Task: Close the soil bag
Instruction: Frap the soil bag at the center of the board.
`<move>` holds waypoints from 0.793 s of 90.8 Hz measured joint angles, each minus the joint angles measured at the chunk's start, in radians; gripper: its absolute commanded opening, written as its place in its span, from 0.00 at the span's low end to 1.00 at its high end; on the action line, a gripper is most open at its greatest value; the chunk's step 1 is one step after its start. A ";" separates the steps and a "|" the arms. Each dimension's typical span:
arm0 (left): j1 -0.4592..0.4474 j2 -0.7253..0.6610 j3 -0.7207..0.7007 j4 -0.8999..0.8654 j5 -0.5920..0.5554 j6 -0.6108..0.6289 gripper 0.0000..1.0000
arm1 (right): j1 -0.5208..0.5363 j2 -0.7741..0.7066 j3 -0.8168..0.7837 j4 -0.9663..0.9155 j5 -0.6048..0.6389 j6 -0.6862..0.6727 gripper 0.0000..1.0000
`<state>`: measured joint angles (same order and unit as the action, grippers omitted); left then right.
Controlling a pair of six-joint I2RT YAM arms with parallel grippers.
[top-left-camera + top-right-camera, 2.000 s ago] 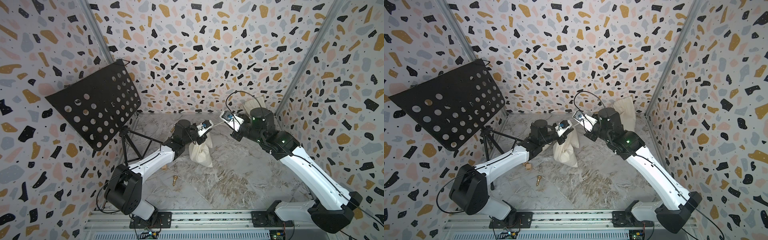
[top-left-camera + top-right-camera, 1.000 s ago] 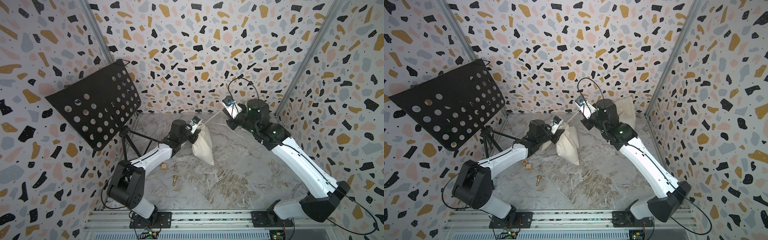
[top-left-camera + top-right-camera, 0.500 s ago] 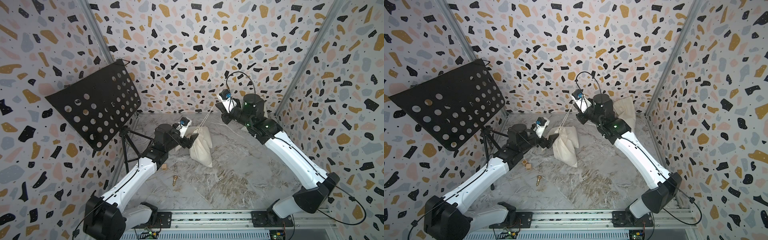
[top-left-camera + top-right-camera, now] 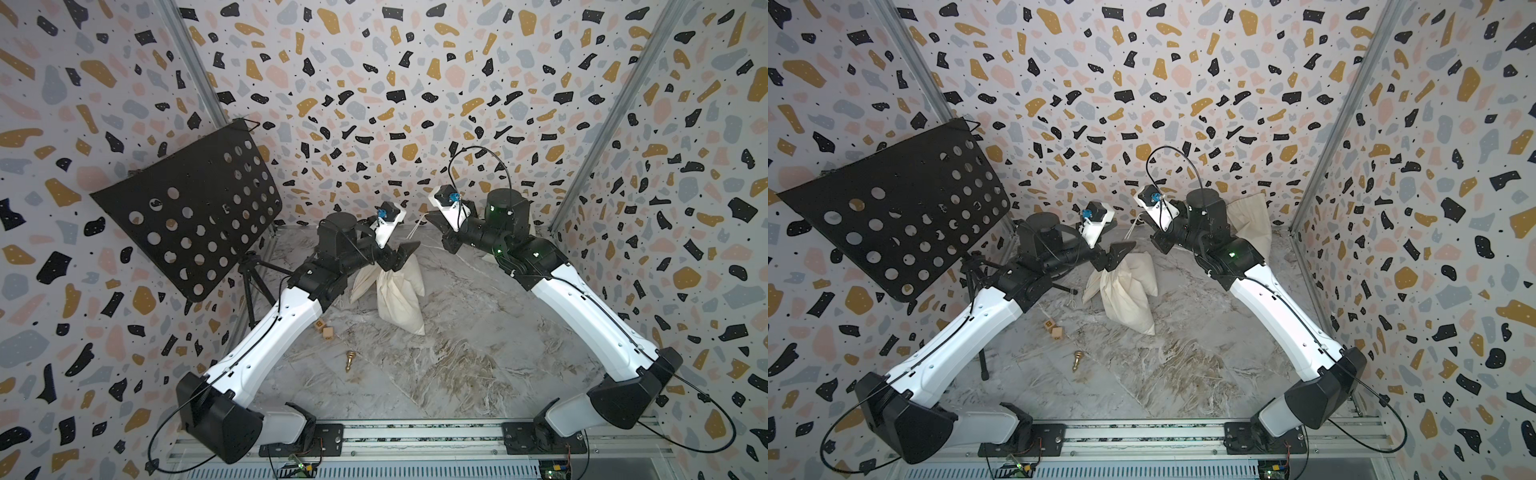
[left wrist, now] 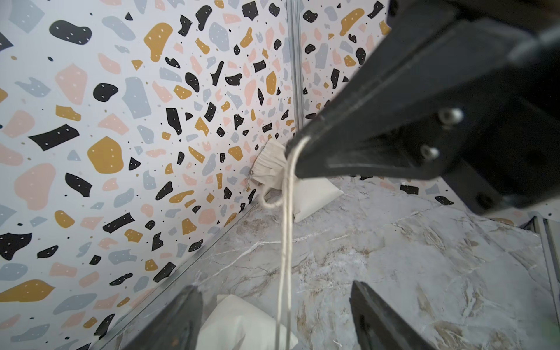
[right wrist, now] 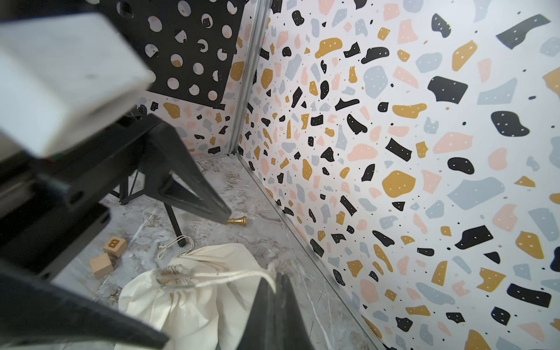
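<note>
The soil bag (image 4: 397, 293) (image 4: 1127, 291), a cream cloth drawstring sack, stands on the marble floor at mid-back. Its neck (image 6: 174, 274) is gathered tight. My right gripper (image 6: 274, 277) (image 4: 432, 216) is shut on the drawstring (image 6: 230, 277), held up and to the right of the bag. The string (image 5: 286, 227) runs taut from the neck to its tips. My left gripper (image 5: 274, 286) (image 4: 401, 255) (image 4: 1117, 253) hangs open just over the bag's neck. The string passes between its fingers, and nothing is gripped.
A second cream bag (image 4: 1246, 224) (image 5: 272, 163) leans in the back right corner. A black perforated music stand (image 4: 187, 216) on a tripod fills the left side. Two wooden cubes (image 4: 326, 330) and a gold pawn (image 4: 350, 359) lie in front of the bag.
My left gripper has opened and let go of the bag's neck, and its arm has swung its elbow forward. The right gripper has kept the string and drawn it back and up.
</note>
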<state>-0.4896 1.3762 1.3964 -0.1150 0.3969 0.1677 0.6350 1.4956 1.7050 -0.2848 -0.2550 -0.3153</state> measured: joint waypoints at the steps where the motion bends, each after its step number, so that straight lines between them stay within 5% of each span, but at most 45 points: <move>1: 0.000 0.006 0.008 -0.003 -0.002 0.000 0.69 | 0.000 -0.001 0.000 0.000 -0.001 -0.001 0.00; 13: -0.005 0.058 0.071 -0.069 -0.013 0.009 0.53 | 0.000 -0.013 0.000 -0.004 -0.011 -0.008 0.00; 31: -0.017 0.076 0.093 -0.138 -0.016 0.026 0.00 | 0.002 -0.018 0.000 -0.008 -0.025 -0.006 0.00; 43: -0.023 0.076 0.127 -0.161 -0.060 -0.027 0.00 | 0.002 -0.034 -0.030 0.025 -0.003 0.011 0.20; 72: -0.022 0.072 0.163 -0.155 -0.171 -0.217 0.00 | -0.019 -0.296 -0.409 0.194 0.175 0.072 0.47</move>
<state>-0.5117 1.4483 1.5589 -0.2703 0.2260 -0.0498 0.6163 1.1992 1.2961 -0.0906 -0.0795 -0.2428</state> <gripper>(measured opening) 0.043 0.449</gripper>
